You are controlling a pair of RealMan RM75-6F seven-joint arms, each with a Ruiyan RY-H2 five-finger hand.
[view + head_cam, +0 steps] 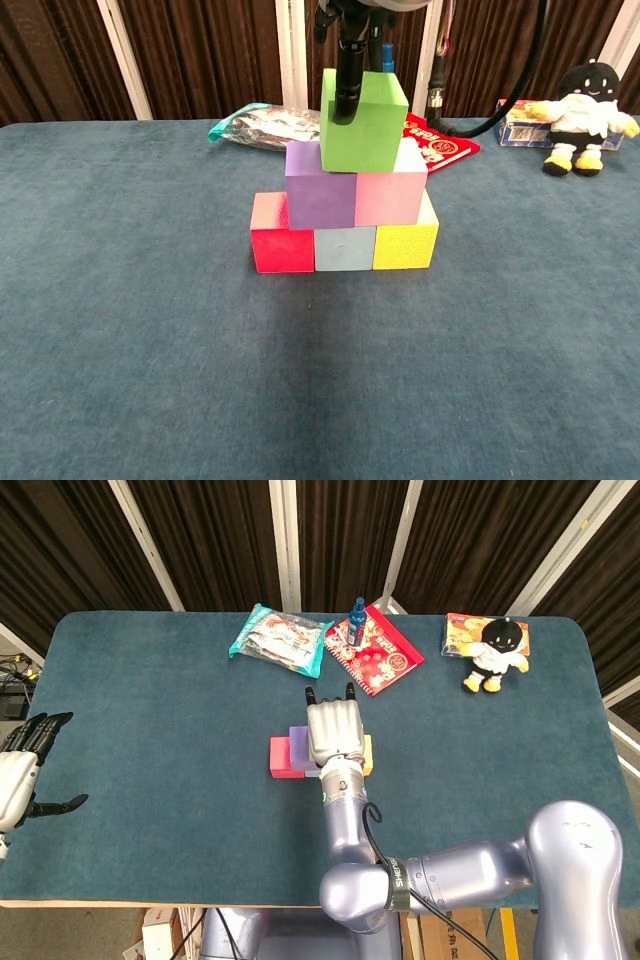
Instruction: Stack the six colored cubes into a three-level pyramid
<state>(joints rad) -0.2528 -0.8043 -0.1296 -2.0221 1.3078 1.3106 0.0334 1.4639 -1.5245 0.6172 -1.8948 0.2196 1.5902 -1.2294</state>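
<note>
In the chest view the red cube [282,238], pale blue cube [345,248] and yellow cube [405,245] form the bottom row. The purple cube [320,185] and pink cube [390,195] sit on them. My right hand [332,730] grips the green cube [362,120] from above, a dark finger [345,80] down its front face. The green cube is slightly tilted over the purple-pink seam; contact cannot be told. From the head view the hand hides most of the stack, leaving the red cube [285,757], purple cube [298,742] and bits of the pale blue and yellow cubes showing. My left hand [20,770] hangs open at the table's left edge.
At the back of the table lie a snack bag [278,638], a red booklet [372,650] with a blue bottle [358,610] by it, and a plush toy [495,652] on a colourful packet [470,630]. Dark curtains stand behind.
</note>
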